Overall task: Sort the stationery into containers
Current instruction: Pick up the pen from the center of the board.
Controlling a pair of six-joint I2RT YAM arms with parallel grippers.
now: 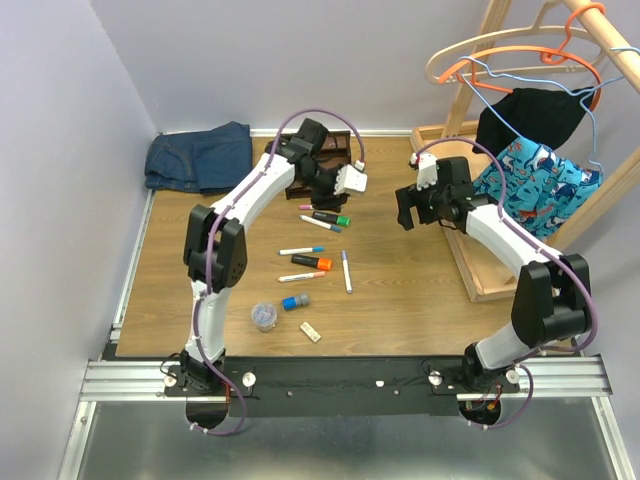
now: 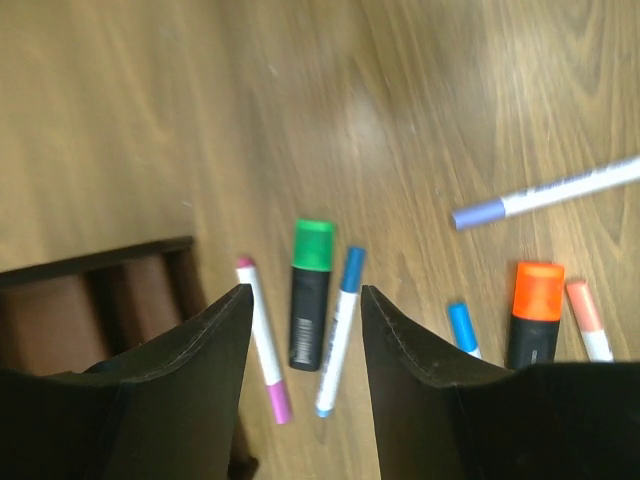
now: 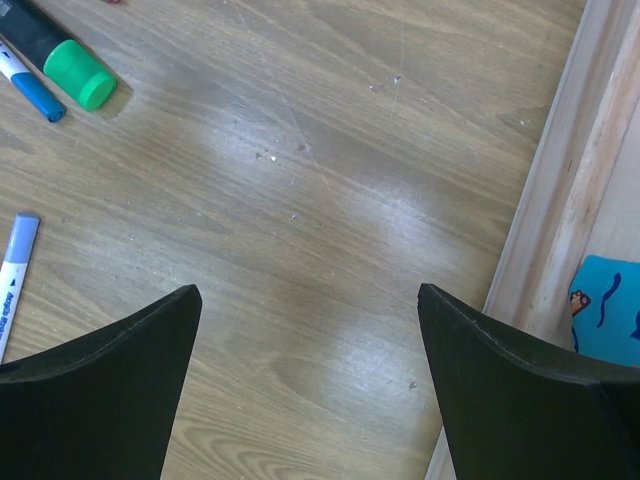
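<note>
While the left tool (image 2: 305,292) hangs spread and empty by the organiser (image 2: 90,290), the green highlighter (image 2: 311,300) lies flat on the tabletop (image 2: 420,120) below it, on the organiser's near side, between a pink marker (image 2: 263,350) and a blue marker (image 2: 337,335). It looks light, stiff and smooth, so pinch the black barrel mid-length. Farther right, the right tool (image 3: 308,290) is spread too, holding nothing.

Glossy wood table (image 3: 330,200), matt-black tool fingers (image 3: 110,390)

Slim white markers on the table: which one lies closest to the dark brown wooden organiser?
The pink-capped slim white marker, lying right beside the dark brown wooden organiser; the others sit farther out.
</note>
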